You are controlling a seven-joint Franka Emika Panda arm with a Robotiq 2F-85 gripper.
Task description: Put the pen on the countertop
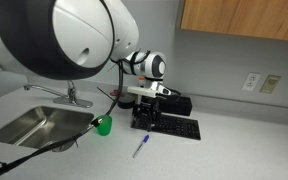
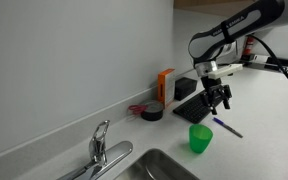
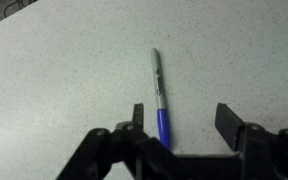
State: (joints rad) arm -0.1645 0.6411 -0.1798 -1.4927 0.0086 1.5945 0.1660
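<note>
Your pincer (image 3: 182,125) is spread wide open with nothing in it, hanging over the table (image 3: 64,70). The pen (image 3: 159,95) is lying flat and loose on the table. In the wrist view its blue end points into the pincer's gap. In an exterior view it's near the green cup (image 1: 103,125), just in front of the black keyboard (image 1: 179,128).

You get a close, slanted wrist view of the countertop (image 3: 54,80), an exterior view looking past the arm (image 1: 79,35) filling its upper left, another low beside the faucet (image 2: 101,150), and both exterior views share the green cup (image 1: 103,125).
</note>
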